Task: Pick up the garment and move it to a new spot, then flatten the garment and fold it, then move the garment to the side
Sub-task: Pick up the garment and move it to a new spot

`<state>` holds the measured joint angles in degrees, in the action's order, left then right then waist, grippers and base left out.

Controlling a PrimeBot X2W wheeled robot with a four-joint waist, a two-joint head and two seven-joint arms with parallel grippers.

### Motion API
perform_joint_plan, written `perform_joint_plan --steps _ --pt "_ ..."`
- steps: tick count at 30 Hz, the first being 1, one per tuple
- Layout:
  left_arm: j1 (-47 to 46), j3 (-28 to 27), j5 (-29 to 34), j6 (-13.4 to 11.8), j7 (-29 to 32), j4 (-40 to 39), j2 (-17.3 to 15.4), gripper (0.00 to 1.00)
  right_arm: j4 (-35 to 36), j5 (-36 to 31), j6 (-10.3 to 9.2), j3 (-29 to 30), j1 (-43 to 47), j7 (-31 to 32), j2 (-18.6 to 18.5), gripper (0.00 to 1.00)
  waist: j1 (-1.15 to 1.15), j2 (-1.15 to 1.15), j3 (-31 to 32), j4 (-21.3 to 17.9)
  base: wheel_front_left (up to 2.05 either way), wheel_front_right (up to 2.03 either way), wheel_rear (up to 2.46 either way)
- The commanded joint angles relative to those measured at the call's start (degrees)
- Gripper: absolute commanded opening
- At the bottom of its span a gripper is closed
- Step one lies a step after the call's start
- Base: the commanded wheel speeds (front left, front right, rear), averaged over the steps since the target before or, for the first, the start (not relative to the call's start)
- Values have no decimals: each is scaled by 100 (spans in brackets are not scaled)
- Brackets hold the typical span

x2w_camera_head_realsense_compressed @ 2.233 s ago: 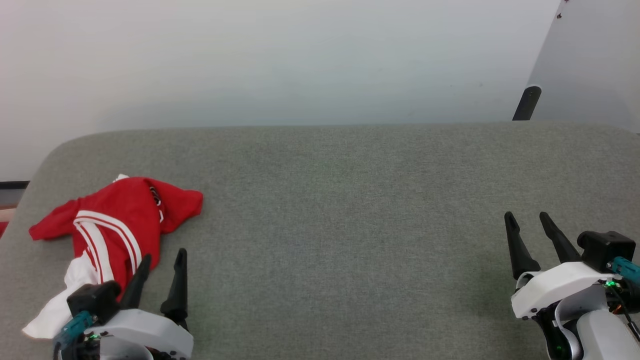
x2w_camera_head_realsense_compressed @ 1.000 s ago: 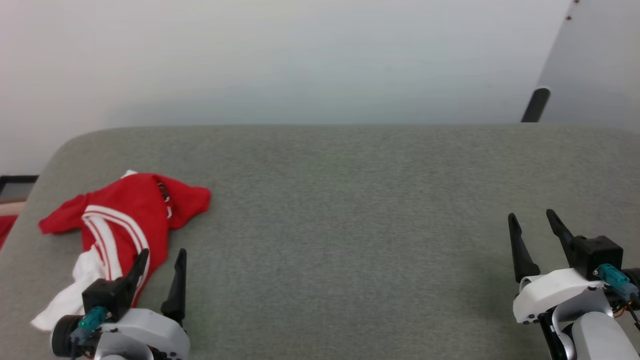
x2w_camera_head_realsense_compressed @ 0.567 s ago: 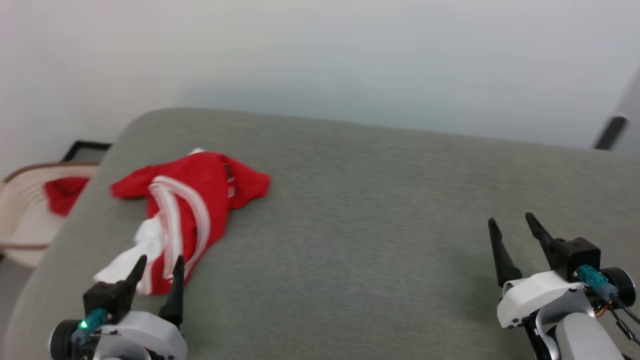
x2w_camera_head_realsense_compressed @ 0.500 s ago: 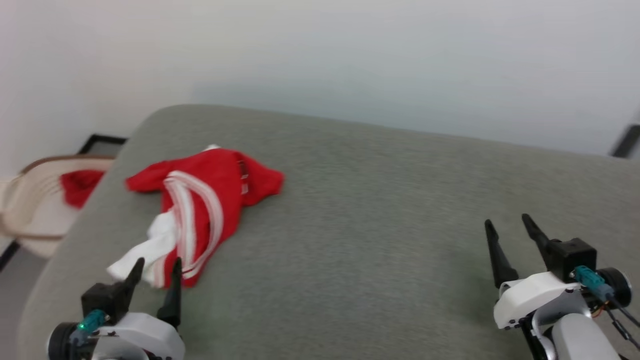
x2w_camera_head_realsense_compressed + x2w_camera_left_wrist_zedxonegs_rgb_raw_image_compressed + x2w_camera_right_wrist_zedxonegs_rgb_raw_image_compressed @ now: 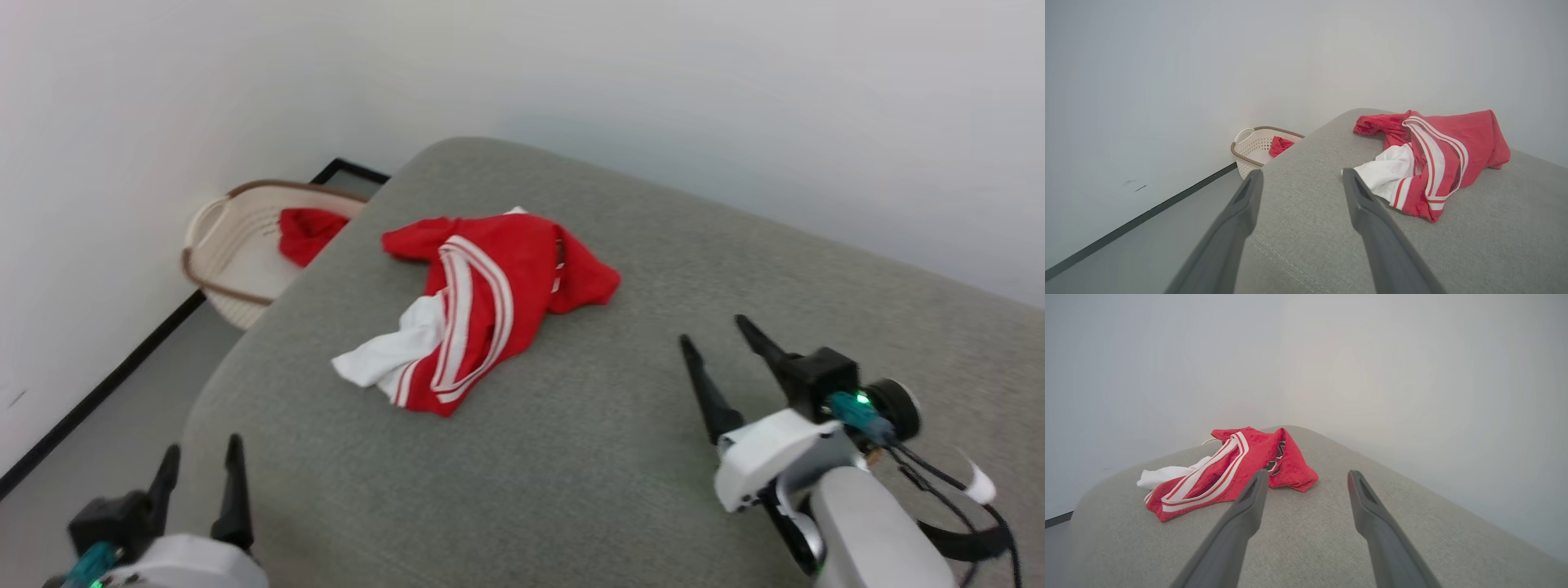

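The garment (image 5: 490,302), a red jersey with a white sleeve and white-and-red striped trim, lies crumpled on the grey cushioned surface (image 5: 620,490), near its far left corner. It also appears in the left wrist view (image 5: 1433,159) and the right wrist view (image 5: 1229,473). My left gripper (image 5: 202,459) is open at the lower left, over the surface's near left edge and well short of the garment. My right gripper (image 5: 714,328) is open to the right of the garment, apart from it, with nothing between its fingers.
A beige perforated basket (image 5: 237,245) with a small red cloth (image 5: 309,233) in it stands on the floor by the wall, left of the surface. The same basket (image 5: 1253,149) appears in the left wrist view. The surface's rounded left edge drops to grey floor (image 5: 98,441).
The head camera has swung left, bringing the basket and floor into view. Both grippers stay open. The garment lies as before on the surface.
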<state>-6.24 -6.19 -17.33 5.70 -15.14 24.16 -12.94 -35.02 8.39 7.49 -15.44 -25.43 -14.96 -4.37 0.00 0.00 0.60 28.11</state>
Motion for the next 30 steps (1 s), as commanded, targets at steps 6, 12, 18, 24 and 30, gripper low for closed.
perform_joint_plan --steps 6,12,18,24,30 --pt "381 -345 -78 -14 0 -396 125 100 -314 313 0 -603 -439 -30 63 100 0 0 -222 306 0 0 0" --pt "420 -386 -100 42 1 -451 155 100 -415 446 0 -737 -530 -31 90 100 0 0 -221 283 0 0 0" --pt "-76 219 -206 167 117 -238 -20 100 -389 387 0 -479 -237 -30 2 100 0 0 -270 196 0 0 0" --pt "-1116 1330 -483 169 359 55 -609 100 -44 66 1 -47 89 -30 1 100 0 0 -589 -268 0 0 0" --pt "-2389 2225 -1252 173 558 534 -1300 100 249 -268 -1 139 -25 -31 15 100 0 0 -1241 -1195 0 0 0"
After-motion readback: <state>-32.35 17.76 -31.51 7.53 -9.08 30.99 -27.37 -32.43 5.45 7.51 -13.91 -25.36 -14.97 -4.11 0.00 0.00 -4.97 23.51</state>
